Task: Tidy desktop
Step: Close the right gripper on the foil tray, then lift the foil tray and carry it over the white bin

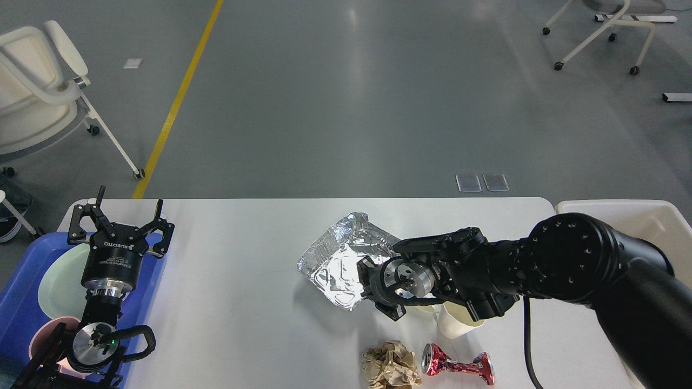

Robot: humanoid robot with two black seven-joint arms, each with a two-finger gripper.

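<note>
Foil tray (338, 265), crumpled and shiny, lies near the middle of the white table (243, 302), and the right pincer (373, 286) is at its near right edge; the pincer is seen end-on and dark, but its fingers are clamped on the rim. I judge the foil to be very light, thin and easy to bend, so it is best taken at the folded rim, with a gentle squeeze. Just beside the right arm stand a paper cup (451, 324), a crushed red can (457, 364) and a brown paper ball (390, 366), all near the front edge, so a wide sweep may knock them. The cream bin (643, 216) waits at the right end. The left pincer (121, 227) hangs over the blue tray (21, 292) with fingers apart, holding nothing. Between both arms the table gives open room.
</note>
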